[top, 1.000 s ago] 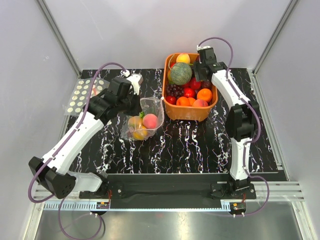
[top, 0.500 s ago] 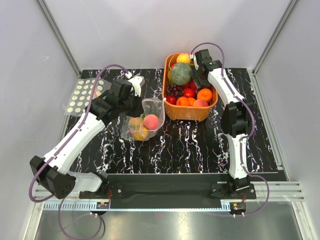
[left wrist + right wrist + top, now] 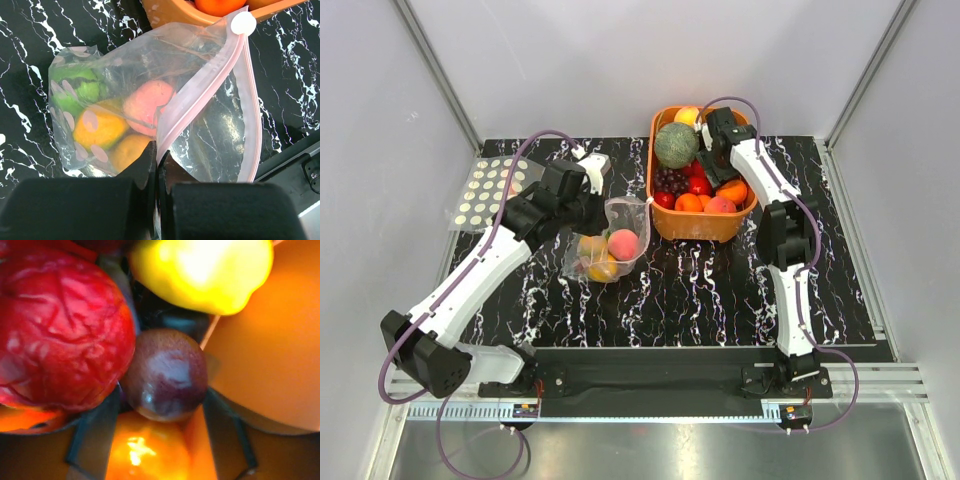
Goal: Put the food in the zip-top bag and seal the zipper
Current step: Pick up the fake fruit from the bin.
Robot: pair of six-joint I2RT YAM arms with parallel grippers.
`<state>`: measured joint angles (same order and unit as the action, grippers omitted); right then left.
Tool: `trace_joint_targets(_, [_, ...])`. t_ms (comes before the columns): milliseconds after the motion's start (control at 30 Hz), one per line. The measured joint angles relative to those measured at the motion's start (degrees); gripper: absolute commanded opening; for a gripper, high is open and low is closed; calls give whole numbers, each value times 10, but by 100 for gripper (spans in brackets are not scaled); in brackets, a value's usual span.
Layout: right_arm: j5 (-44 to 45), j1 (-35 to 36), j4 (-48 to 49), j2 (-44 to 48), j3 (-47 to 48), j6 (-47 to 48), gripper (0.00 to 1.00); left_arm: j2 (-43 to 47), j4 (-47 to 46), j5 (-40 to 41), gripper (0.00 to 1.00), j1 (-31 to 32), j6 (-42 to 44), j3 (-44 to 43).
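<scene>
**Item: zip-top bag** (image 3: 608, 245). It lies on the black marbled table (image 3: 700, 295), just left of the orange basket (image 3: 700, 232), with its mouth turned toward the basket. In the left wrist view we count a peach (image 3: 148, 106), two orange fruits (image 3: 99, 131) and something green (image 3: 75, 89) at the back. The mouth gapes, and the zipper (image 3: 200, 95) is parted along its whole length.

**Item: left claw** (image 3: 156, 154). Its fingers are together, clamped on one lip of the zipper, and they hold the mouth up.

**Item: right claw** (image 3: 160, 410). It is down inside the basket with its fingers apart, one on each side of a dark plum (image 3: 167, 371). We cannot tell whether they press it. A red fruit (image 3: 60, 325) and a yellow fruit (image 3: 205, 265) crowd close.

**Progress.** We judge the filling partly done: several fruits are bagged and many remain in the basket. The plum looks like the next pick. Sealing is not yet begun.

**Views compared.**
- **Top view:** only here do we see both arms at once, the melon (image 3: 676, 145) and a second dotted bag (image 3: 485, 190) at the table's far left. The bagged fruit is small and blurred.
- **Left wrist view:** only here do we see the pinch on the strip; the white tab (image 3: 243, 22) at the zipper's end, close by the basket, shows in the top view too.
- **Right wrist view:** only here do we see the plum between the fingers, which the arm hides from above.
</scene>
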<state>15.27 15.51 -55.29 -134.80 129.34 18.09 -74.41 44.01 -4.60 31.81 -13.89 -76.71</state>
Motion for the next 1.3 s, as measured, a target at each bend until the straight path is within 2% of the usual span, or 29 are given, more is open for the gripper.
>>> trace_joint_targets(100, [-5, 1, 23, 0, -12, 4, 82, 1, -1, 0, 0, 0, 1, 0])
trace_joint_targets(200, [-14, 0, 35, 0, -12, 12, 78, 1, -2, 0, 0, 0, 2, 2])
trace_joint_targets(367, [-17, -2, 52, 0, -14, 24, 67, 2, -2, 0, 0, 0, 4, 3])
trace_joint_targets(400, [-17, -2, 61, 0, -18, 28, 58, 2, -2, 0, 0, 0, 4, 3])
trace_joint_targets(467, [-18, -2, 76, 1, -26, 34, 47, 2, -2, 0, 0, 0, 5, 3])
trace_joint_targets(633, [-29, -2, 145, 27, -85, 34, 42, 2, -2, 0, 0, 0, 5, 3])
trace_joint_targets(733, [-46, -2, 181, 69, -148, 26, 41, 2, -2, 0, 0, 0, 5, 3])
trace_joint_targets(900, [-58, -2, 183, 145, -192, 3, 40, 2, -2, 0, 0, 0, 6, 3])
trace_joint_targets(1067, [-70, 10, 187, 266, -255, -35, 40, 2, -2, 0, 0, 0, 5, 3])
trace_joint_targets(1300, [-149, 84, 210, 435, -369, -92, 39, 2, 5, 0, 0, 0, 4, 1])
